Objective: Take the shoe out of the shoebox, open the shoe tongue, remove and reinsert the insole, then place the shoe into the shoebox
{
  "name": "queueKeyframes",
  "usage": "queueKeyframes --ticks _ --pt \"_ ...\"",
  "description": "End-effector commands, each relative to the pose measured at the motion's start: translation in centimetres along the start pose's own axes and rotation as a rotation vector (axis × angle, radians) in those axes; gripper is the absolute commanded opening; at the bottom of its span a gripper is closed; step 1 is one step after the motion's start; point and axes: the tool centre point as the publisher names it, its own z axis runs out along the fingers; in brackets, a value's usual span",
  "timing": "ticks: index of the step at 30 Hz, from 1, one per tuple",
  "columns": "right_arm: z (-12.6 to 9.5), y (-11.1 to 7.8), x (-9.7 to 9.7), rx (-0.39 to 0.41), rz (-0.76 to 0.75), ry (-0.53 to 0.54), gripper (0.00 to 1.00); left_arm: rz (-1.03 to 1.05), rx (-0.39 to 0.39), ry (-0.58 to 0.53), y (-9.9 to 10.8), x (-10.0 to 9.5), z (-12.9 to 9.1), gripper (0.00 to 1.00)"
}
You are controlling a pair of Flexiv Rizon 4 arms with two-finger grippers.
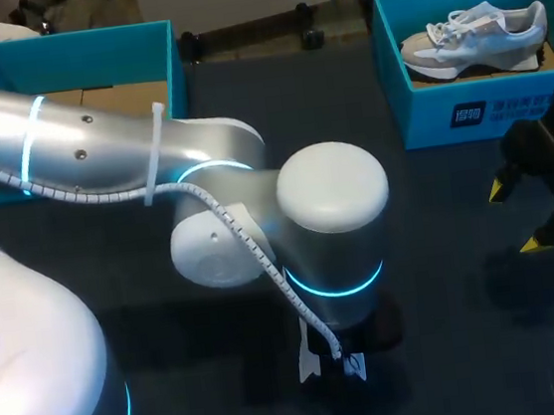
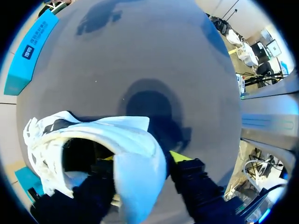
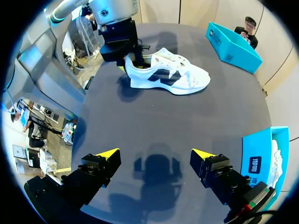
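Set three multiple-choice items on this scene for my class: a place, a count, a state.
1. Where is the white sneaker with the black side mark? A) in a box B) on the dark table C) on the floor
2. How many open turquoise cardboard boxes stand on the table? A) one B) two C) three
3. What state is the right gripper in? A) shut on the sneaker B) shut on a box C) open, empty

Answers: 1 B, its sole rests on the table, heel in the left gripper. 2 B, one box at the robot's left, one at its right holding a grey-and-white sneaker. 3 C, its yellow-tipped fingers stand apart with nothing between.
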Motion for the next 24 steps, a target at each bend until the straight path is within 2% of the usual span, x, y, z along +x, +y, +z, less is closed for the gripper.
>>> queueKeyframes --ticks 1,2,10,14,24 --pt "0.1 0.0 0.0 0.003 0.0 0.0 1.0 -0.012 -0.011 -0.004 0.0 -0.2 0.8 0.03" --pt "0.1 0.0 0.0 0.003 0.0 0.0 1.0 -0.014 -0.011 -0.004 0.1 -0.3 0.9 0.0" --pt "0.1 0.0 0.0 0.003 0.0 0.0 1.0 -0.018 -0.012 0.016 0.6 -0.8 0.9 0.0" --pt "0.1 0.0 0.0 0.003 0.0 0.0 1.0 -0.009 0.02 0.023 1.2 -1.3 -0.7 0.0" --pt "0.1 0.0 0.0 0.003 0.0 0.0 1.0 0.023 0.019 0.013 2.7 -3.6 -5.4 0.0"
